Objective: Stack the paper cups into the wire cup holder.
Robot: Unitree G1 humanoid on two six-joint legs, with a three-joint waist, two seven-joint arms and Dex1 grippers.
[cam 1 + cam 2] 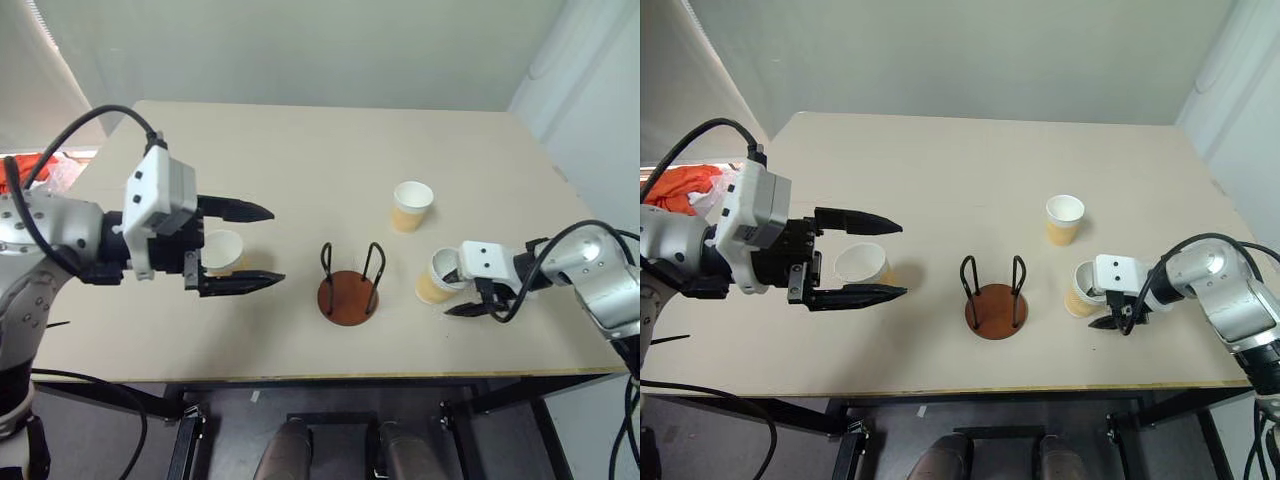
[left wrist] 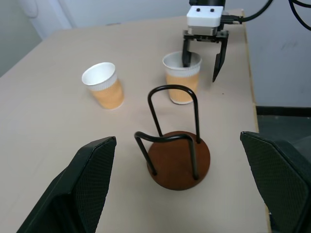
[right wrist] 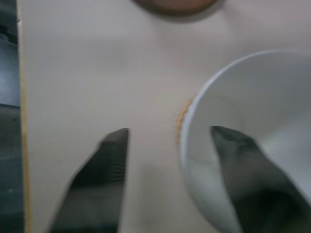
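The right gripper point(image 1: 460, 297) is straddling the nearest paper cup's point(image 2: 182, 77) rim, jaws not yet clenched; closing is next. The left gripper point(image 1: 240, 245) is hanging released, and the wire cup holder point(image 1: 349, 296) is waiting empty.

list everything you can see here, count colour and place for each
paper cups: three, tan with white insides, upright on the table; one left of the holder, two right of it
wire cup holder: one, reddish-brown base with black wire loops, mid table, no cup in it
table: one, beige
red and white thing: one, off the table's left edge
left gripper: black fingers, open, above the left cup
right gripper: black fingers, astride the near right cup's wall, one finger inside
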